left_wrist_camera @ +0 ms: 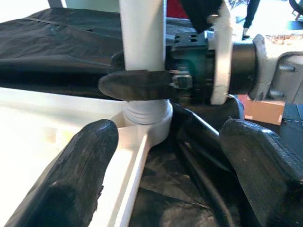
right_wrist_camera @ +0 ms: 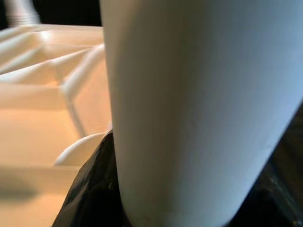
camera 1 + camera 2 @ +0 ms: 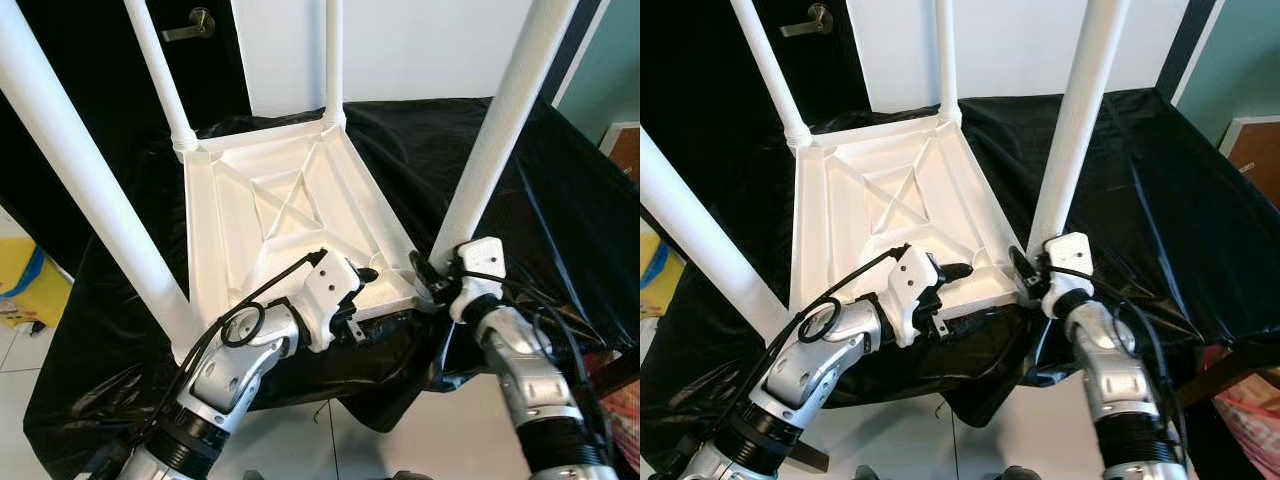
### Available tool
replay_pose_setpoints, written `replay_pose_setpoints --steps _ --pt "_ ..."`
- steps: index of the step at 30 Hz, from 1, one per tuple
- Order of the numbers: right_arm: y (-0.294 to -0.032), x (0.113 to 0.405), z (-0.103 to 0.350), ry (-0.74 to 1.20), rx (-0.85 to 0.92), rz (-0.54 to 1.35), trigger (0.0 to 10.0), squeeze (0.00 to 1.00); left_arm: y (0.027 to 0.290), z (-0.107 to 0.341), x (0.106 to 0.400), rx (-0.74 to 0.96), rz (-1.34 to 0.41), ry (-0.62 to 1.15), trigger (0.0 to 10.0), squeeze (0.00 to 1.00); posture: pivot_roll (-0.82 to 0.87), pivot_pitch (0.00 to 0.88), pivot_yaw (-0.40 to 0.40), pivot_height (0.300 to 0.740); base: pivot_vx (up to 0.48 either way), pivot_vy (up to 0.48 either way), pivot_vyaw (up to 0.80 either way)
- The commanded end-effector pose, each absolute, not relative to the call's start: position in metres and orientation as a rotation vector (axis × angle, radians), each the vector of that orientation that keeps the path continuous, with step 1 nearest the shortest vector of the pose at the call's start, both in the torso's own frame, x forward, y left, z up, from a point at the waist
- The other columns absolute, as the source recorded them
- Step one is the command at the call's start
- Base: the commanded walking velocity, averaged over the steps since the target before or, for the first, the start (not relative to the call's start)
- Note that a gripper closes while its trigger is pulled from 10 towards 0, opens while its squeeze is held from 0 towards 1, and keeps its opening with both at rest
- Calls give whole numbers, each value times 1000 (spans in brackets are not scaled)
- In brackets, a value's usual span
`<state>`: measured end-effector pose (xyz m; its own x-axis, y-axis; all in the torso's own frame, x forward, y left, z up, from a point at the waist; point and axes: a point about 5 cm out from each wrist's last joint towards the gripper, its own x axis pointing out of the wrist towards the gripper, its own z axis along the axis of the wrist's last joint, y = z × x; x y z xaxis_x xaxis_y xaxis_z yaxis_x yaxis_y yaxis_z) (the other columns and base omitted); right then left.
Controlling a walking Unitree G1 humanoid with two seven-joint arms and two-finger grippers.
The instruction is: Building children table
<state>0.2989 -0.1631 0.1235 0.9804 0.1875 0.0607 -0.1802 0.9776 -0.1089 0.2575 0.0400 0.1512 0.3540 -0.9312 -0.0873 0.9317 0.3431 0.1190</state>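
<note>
You see the white plastic children's table [image 3: 290,215] lying upside down on the black-draped desk [image 3: 560,200]. Your right end effector [image 3: 428,275] is clenched around the near white tubular leg [image 3: 490,150]; your left end effector [image 3: 368,274] hovers released beside that corner.

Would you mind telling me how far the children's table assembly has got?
Nearly done, it seems. The white plastic tabletop lies upside down on the black cloth with four white legs standing in its corners. In hand: the right gripper is shut around the near right leg just above its socket, while the left gripper sits open by that corner. Left: finish seating that leg, then turn the table upright.
</note>
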Motion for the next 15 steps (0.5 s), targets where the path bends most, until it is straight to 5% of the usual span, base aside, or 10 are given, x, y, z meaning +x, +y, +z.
replay_pose_setpoints --steps 1,14,15 --pt "-165 296 111 -1 -112 88 10000 0 38 151 253 167 -1256 12 10000 0 -126 41 34 740 0 0 0" --pt "-122 289 108 7 -1 -96 10000 0 38 150 252 178 -1257 18 10000 0 -117 37 31 740 0 0 0" --pt "-124 289 109 4 -3 -105 10000 1000 38 150 253 176 -1254 17 10000 0 -120 37 28 740 0 0 0"
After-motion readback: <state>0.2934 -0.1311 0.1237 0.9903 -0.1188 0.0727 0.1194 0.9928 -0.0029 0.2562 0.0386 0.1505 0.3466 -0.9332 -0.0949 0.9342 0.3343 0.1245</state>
